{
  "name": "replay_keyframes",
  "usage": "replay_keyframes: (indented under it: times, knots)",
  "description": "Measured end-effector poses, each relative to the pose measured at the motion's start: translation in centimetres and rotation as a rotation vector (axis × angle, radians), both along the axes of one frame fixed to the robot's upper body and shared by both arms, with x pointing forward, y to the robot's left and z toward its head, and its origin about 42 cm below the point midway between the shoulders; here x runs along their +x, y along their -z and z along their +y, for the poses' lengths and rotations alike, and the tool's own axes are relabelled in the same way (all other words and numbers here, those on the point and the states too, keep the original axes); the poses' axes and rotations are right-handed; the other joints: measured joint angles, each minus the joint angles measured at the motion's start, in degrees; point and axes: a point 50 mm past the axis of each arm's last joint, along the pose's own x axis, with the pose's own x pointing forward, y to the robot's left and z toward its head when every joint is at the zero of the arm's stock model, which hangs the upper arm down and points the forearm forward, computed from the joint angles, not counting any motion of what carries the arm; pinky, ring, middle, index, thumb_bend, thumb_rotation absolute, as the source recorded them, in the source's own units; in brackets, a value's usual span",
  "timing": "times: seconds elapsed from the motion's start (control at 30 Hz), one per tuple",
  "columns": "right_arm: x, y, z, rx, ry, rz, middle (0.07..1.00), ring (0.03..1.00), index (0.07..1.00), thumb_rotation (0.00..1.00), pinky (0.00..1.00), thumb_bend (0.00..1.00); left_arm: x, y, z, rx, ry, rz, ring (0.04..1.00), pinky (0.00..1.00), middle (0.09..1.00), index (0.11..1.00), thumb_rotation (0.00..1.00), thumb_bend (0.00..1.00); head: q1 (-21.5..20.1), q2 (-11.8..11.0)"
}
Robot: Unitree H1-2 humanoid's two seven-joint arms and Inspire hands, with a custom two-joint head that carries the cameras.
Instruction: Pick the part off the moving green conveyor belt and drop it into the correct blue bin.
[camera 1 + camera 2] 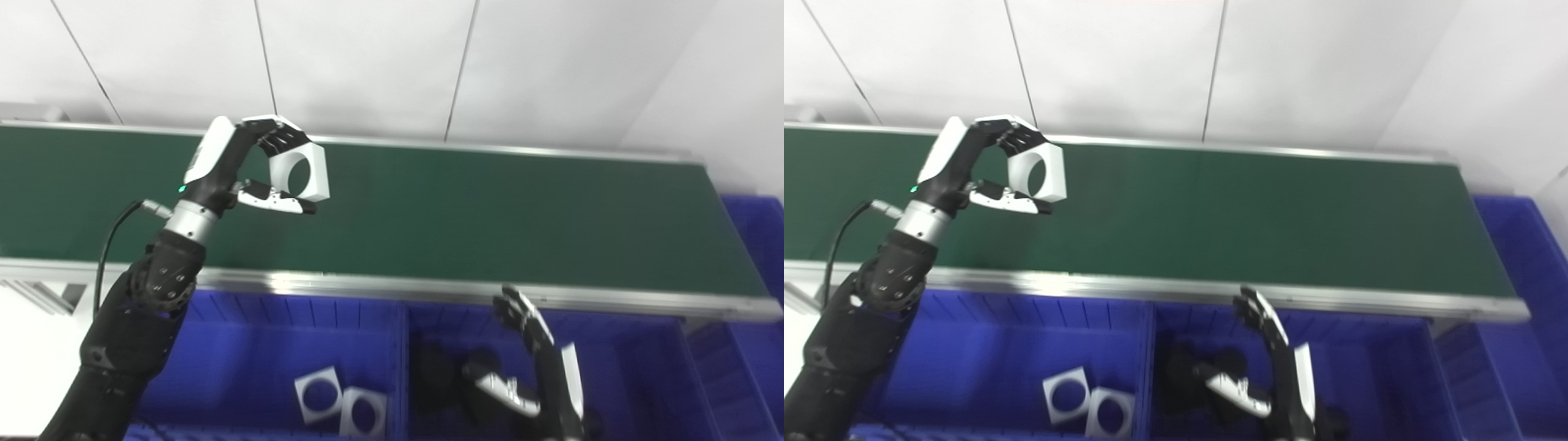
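My left hand (245,165) is shut on a white square part with a round hole (301,173), pinched between fingers and thumb and held above the green conveyor belt (490,214). The part also shows in the right eye view (1040,171). My right hand (527,355) is open and empty, fingers spread, over the right blue bin (637,367) below the belt. The left blue bin (245,361) holds two white square parts with holes (340,401).
Black parts (447,373) lie in the right blue bin, partly hidden by my right hand. Another blue bin (756,239) stands at the belt's right end. The belt's metal front rail (392,286) runs between belt and bins. A white wall stands behind.
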Motion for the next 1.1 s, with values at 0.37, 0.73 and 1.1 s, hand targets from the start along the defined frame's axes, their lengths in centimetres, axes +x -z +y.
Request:
replay_keyframes:
  times: [0.37,0.73,1.1]
  knots:
    - [0.2,-0.4,0.3,0.009,-0.007,0.001,0.812,0.774,0.869,0.52,0.75,0.83,-7.2,2.6,-4.5,-0.123,0.127,0.027,0.439,0.39,0.509,0.493,0.00,0.50,-0.80,1.85]
    - [-0.1,-0.2,0.2,0.010,-0.011,0.022,0.806,0.773,0.868,0.52,0.77,0.84,-12.2,11.2,-4.3,0.019,0.081,0.254,0.432,0.41,0.517,0.494,0.00,0.50,-0.09,0.89]
    - [-0.5,0.1,0.2,0.030,-0.031,0.054,0.824,0.797,0.887,0.48,0.82,0.83,-14.0,17.4,-4.3,0.125,-0.023,0.377,0.372,0.34,0.463,0.549,0.00,0.49,1.23,-0.17]
